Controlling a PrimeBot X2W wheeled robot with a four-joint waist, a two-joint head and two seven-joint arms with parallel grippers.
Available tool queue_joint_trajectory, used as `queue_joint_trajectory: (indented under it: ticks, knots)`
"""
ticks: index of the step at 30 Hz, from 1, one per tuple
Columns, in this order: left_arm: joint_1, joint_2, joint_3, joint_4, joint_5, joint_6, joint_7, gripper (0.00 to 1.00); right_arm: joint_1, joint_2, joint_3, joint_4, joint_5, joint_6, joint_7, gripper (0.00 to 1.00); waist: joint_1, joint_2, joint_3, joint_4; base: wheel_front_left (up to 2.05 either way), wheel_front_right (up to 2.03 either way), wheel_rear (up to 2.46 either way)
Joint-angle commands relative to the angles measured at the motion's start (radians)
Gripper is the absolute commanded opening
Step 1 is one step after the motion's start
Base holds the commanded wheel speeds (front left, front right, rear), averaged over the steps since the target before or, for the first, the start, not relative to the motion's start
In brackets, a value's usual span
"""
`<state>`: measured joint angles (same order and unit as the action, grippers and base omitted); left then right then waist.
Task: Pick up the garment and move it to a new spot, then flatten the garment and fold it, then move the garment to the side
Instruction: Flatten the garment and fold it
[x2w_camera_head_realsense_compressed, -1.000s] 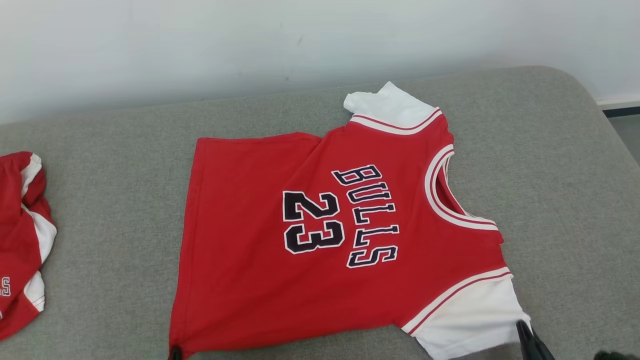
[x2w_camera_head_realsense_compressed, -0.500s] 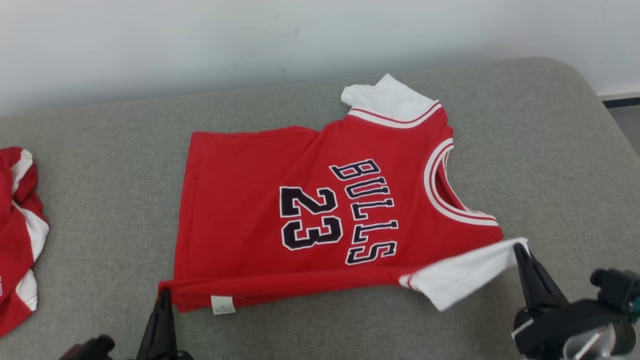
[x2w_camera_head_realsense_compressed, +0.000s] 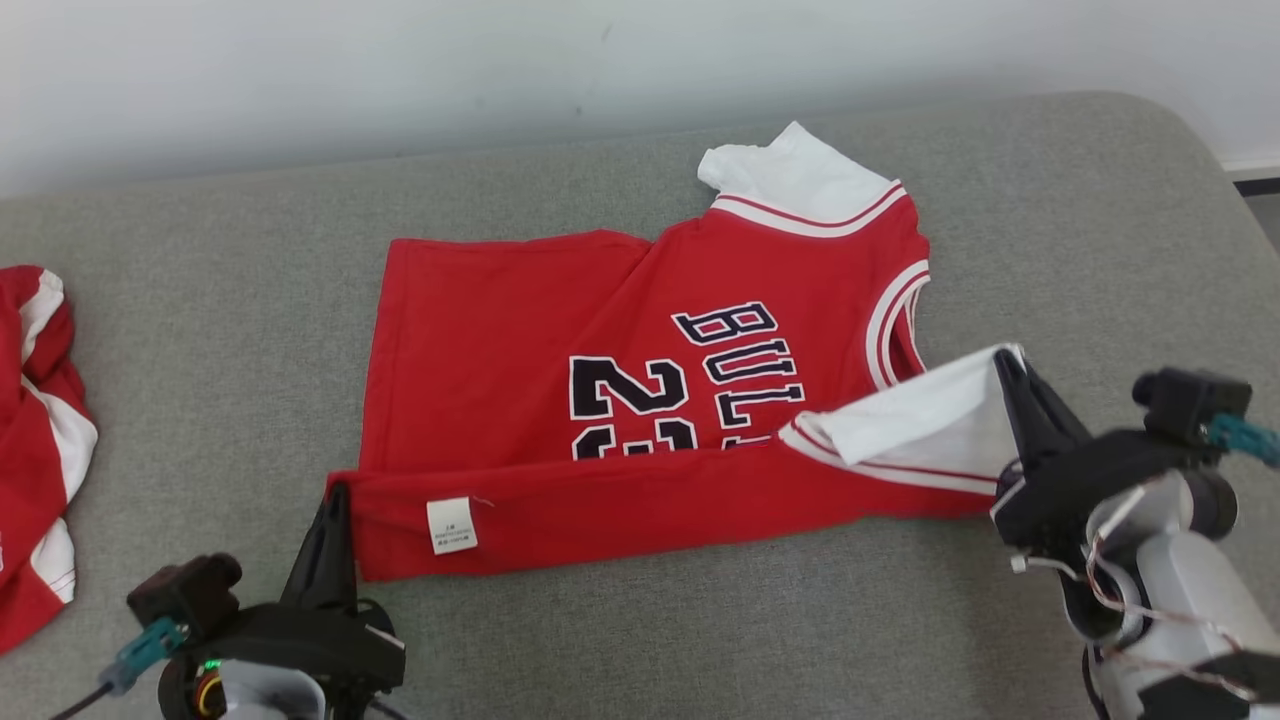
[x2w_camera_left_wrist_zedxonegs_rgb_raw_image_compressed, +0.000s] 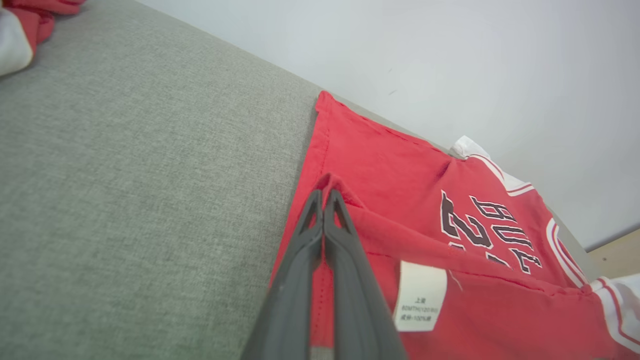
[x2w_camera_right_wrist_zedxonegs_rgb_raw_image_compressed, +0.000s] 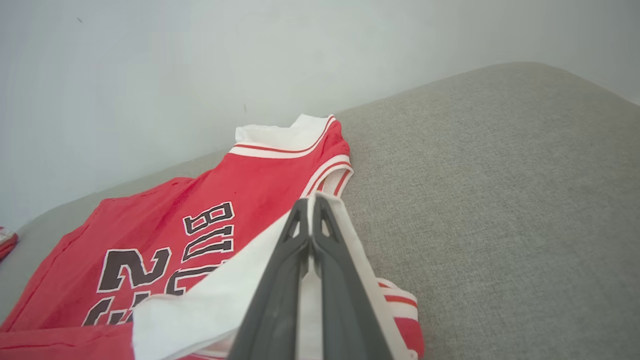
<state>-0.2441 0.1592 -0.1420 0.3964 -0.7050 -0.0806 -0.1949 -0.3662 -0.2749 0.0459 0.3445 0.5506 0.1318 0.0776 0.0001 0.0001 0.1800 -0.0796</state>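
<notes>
Left end effector (x2w_camera_head_realsense_compressed: 337, 498): clamping jersey (x2w_camera_head_realsense_compressed: 500, 330) hem corner, 7 o'clock.
Right end effector (x2w_camera_head_realsense_compressed: 1006, 368): clamping white sleeve (x2w_camera_head_realsense_compressed: 920, 420), 3 o'clock, holding it raised.

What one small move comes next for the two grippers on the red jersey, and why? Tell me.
Probably open both grippers together to let go of the jersey. The left gripper is shut on a hem corner of the jersey and the right gripper on its white sleeve. Still, the lifted near edge covers just the lower part of the number, so the fold looks only partly made.
</notes>
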Motion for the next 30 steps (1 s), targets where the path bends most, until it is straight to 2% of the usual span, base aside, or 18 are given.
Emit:
queue_joint_trajectory:
  ticks: [1,9,16,17,18,19,23,30]
  knots:
    - [-0.016,0.002,-0.002,0.009,0.011,-0.005,-0.003,0.0,-0.022,-0.006,0.007,0.016,-0.008,-0.002,-0.008,0.0,-0.0001,-0.0001,0.007,0.003,0.0,0.0,0.0]
    - [-0.121,0.008,-0.035,0.116,0.025,-0.021,-0.004,0.0,-0.22,-0.031,0.085,0.254,-0.031,-0.002,-0.065,0.0,-0.0001,-0.0001,0.044,0.021,0.0,0.0,0.0]
    - [-0.181,0.01,-0.063,0.202,0.029,-0.034,-0.018,0.0,-0.313,-0.03,0.145,0.418,-0.007,-0.002,-0.128,0.0,-0.0001,-0.0001,0.054,0.024,0.0,0.0,0.0]
    - [-0.19,0.013,-0.07,0.209,0.037,-0.037,-0.024,0.0,-0.323,-0.03,0.152,0.434,-0.007,-0.002,-0.144,0.31,-0.0001,-0.0001,0.053,0.023,0.0,0.0,0.0]
    - [-0.196,0.015,-0.071,0.215,0.041,-0.039,-0.031,0.48,-0.328,-0.028,0.159,0.449,-0.001,-0.002,-0.156,1.0,-0.0001,-0.0001,0.052,0.023,0.0,0.0,0.0]
    - [-0.196,0.014,-0.073,0.223,0.042,-0.04,-0.037,1.0,-0.329,-0.026,0.165,0.464,0.009,-0.002,-0.168,1.0,-0.0001,-0.0001,0.049,0.022,0.0,0.0,0.0]
    - [-0.169,0.009,-0.065,0.224,0.056,-0.041,-0.063,1.0,-0.287,-0.05,0.2,0.485,0.053,-0.002,-0.245,1.0,-0.0001,-0.0001,0.021,0.022,0.0,0.0,0.0]
    - [-0.057,-0.005,-0.034,0.15,0.084,-0.035,-0.07,1.0,-0.133,-0.103,0.245,0.423,0.114,-0.002,-0.311,1.0,-0.0001,-0.0001,-0.007,0.02,0.0,0.0,0.0]
